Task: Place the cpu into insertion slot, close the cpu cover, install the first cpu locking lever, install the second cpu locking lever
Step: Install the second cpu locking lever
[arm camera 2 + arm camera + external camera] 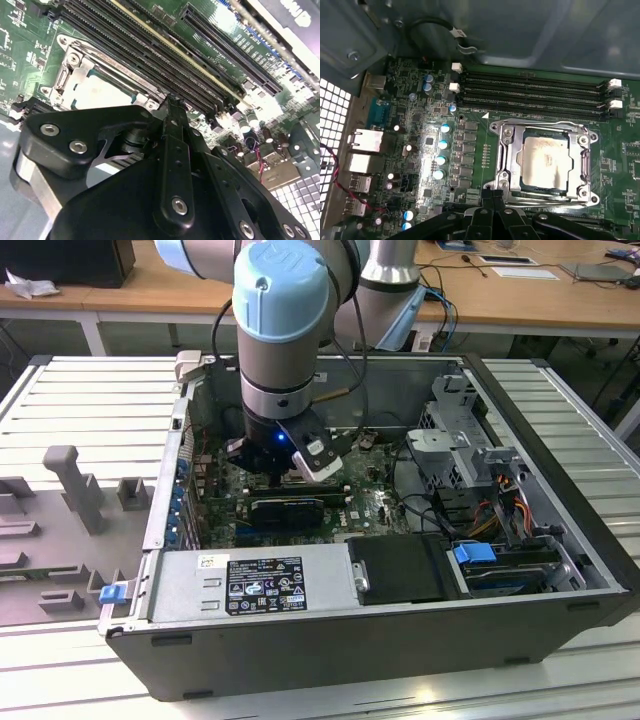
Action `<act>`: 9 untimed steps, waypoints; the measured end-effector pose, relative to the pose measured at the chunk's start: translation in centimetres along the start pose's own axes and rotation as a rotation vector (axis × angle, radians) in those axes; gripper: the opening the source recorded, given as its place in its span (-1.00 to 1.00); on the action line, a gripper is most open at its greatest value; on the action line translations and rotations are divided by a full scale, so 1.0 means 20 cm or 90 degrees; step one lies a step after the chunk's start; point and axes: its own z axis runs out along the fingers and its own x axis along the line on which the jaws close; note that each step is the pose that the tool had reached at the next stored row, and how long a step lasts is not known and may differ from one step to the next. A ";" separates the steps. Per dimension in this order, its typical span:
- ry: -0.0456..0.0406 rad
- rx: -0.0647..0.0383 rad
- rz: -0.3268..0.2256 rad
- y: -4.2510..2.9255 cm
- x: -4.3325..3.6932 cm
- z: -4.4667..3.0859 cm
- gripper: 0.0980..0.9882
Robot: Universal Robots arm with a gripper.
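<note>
In the first wrist view the cpu (pixel 545 162) lies in the insertion slot (pixel 506 134), its pale silver top showing through the window of the cpu cover (pixel 581 165), which lies flat over it. Thin wire levers run along the socket's edges (pixel 540 124). My gripper (pixel 493 194) hovers just beside the socket's edge, fingers together and holding nothing. The second wrist view has the gripper (pixel 172 102) next to the covered cpu (pixel 102 92). In the exterior view the arm's wrist (pixel 290 455) reaches down into the open computer case (pixel 560 570).
Long black memory slots (pixel 535 95) lie beside the socket. Capacitors (pixel 442 145) and rear ports (pixel 365 140) stand on its other side. A power supply (pixel 250 585), a black box (pixel 400 568) and a drive cage (pixel 460 430) crowd the case. A cable (pixel 440 25) hangs off the case wall.
</note>
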 end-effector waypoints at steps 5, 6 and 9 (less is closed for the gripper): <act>-0.0024 -0.012 -0.001 -0.007 0.001 0.028 -0.98; -0.0027 -0.014 -0.001 -0.007 0.001 0.032 -0.98; -0.0060 -0.031 -0.001 -0.012 0.010 0.057 -0.98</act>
